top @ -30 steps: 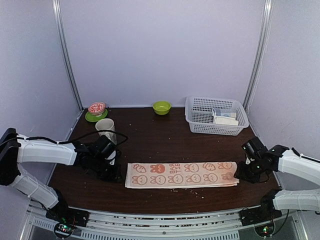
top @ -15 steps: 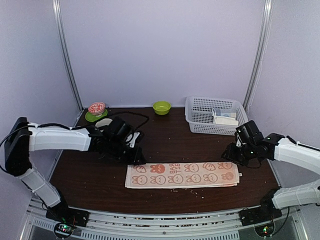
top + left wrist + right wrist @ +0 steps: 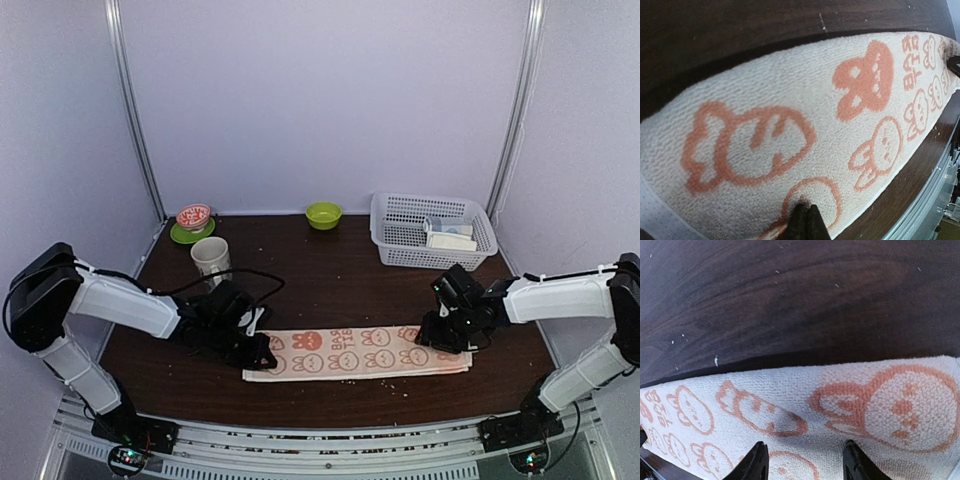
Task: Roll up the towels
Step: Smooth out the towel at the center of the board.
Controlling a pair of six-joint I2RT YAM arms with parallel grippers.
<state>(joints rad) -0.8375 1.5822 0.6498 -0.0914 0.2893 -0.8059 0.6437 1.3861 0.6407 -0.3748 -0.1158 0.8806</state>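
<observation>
One towel (image 3: 360,352), cream with peach-orange rabbit figures, lies flat as a long strip near the table's front. My left gripper (image 3: 262,350) is over its left end. In the left wrist view the left gripper (image 3: 807,214) is shut, its tips pressing down on the towel (image 3: 790,110) with no cloth seen between them. My right gripper (image 3: 437,335) is over the towel's right end. In the right wrist view the right gripper (image 3: 805,465) stands open just above the towel (image 3: 840,400), with a low wrinkle of cloth between its fingers (image 3: 757,462).
A white mesh basket (image 3: 385,245) with pale items inside stands at the back right. A cream cup (image 3: 210,255), a patterned bowl on a green saucer (image 3: 193,217) and a small green bowl (image 3: 323,214) stand at the back. Dark wooden table (image 3: 330,285).
Both arms swung in from the table's sides onto the towel's two ends. The left gripper closed. The towel shifted slightly left.
</observation>
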